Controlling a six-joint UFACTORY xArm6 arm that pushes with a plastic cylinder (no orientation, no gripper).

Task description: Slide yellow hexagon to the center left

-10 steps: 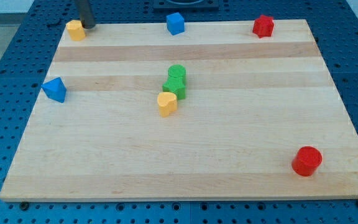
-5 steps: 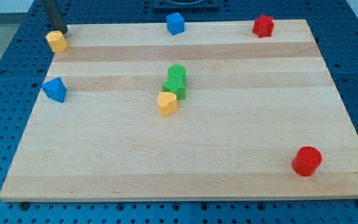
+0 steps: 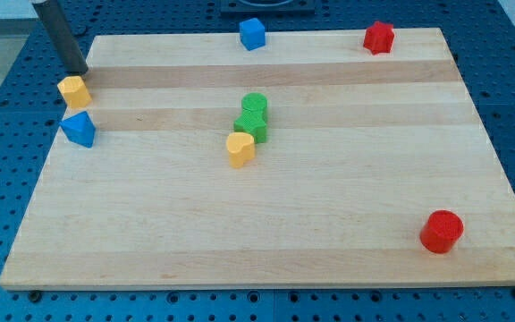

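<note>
The yellow hexagon [image 3: 74,92] sits at the board's left edge, in the upper part of the view. My tip [image 3: 79,71] stands just above it in the view, touching or nearly touching its top side. A blue block [image 3: 80,129] lies right below the hexagon, very close to it.
A yellow heart-shaped block [image 3: 240,148] and two green blocks [image 3: 253,115] cluster mid-board. A blue cube [image 3: 252,33] and a red block [image 3: 379,37] sit at the top edge. A red cylinder [image 3: 442,232] is at the lower right. The wooden board [image 3: 329,197] lies on a blue pegboard.
My tip moved left and down the view, pushing the yellow hexagon from the top-left corner down along the left edge toward the blue block.
</note>
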